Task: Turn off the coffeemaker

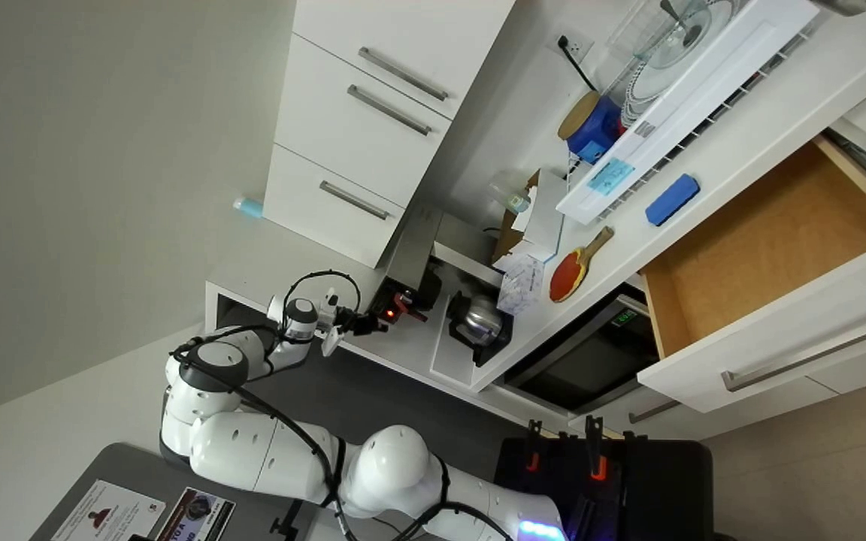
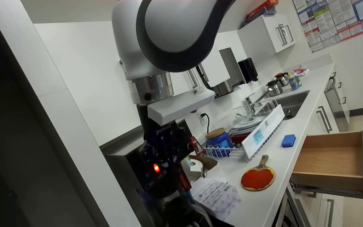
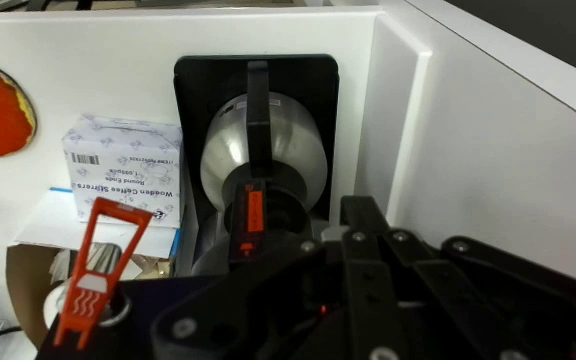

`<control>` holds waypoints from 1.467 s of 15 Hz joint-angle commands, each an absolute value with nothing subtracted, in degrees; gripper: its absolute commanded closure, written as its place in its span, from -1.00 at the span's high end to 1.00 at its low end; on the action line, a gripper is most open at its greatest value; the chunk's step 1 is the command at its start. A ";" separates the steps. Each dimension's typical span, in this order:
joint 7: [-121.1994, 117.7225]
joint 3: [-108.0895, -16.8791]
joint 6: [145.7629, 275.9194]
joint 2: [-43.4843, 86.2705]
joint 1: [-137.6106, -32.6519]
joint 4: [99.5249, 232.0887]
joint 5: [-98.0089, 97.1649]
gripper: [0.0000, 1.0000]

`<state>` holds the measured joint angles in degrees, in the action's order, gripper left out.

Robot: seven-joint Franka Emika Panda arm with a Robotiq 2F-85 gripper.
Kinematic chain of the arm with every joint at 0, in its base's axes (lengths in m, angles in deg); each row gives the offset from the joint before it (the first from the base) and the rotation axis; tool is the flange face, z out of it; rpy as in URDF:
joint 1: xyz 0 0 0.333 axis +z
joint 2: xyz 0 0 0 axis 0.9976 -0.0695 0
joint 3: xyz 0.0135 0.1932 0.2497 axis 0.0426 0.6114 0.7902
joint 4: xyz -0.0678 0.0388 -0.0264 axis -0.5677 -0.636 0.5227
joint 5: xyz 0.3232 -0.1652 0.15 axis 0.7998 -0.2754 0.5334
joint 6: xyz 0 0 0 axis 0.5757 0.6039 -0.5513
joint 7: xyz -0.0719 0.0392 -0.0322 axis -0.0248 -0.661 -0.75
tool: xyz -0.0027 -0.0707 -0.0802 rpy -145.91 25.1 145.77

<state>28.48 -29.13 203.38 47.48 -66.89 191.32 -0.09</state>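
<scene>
My black two-fingered gripper [image 3: 360, 220] hangs with its fingers drawn together, as I read the wrist view, and I see nothing pinched between them. Just beside it stands the boxy, black-fronted coffeemaker [image 2: 137, 171], and on its dark front glows a small red light [image 2: 156, 168], which I take to mean the machine is on. The press turns on this: I seem to point down along that front rather than at it, so I judge I must go sideways into the panel, not deeper. In an exterior view my fingertips [image 1: 382, 327] lie right by the light, though whether they touch anything I cannot tell. The wrist view gives only a red speck through my links and hides the panel's face; an exterior view has the light plain but loses my fingers, black on black. Farther off, the wrist view looks squarely down on the round, shiny metal carafe [image 3: 290, 142] on its black plate [image 3: 300, 75], beside a white printed carton [image 3: 125, 170].
</scene>
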 commanded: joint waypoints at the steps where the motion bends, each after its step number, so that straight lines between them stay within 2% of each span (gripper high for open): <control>1: 34.90 -28.06 204.48 47.71 -66.43 191.35 -5.13 -1.00; 22: 50.20 -29.32 213.72 42.37 -65.91 191.21 -20.48 -1.00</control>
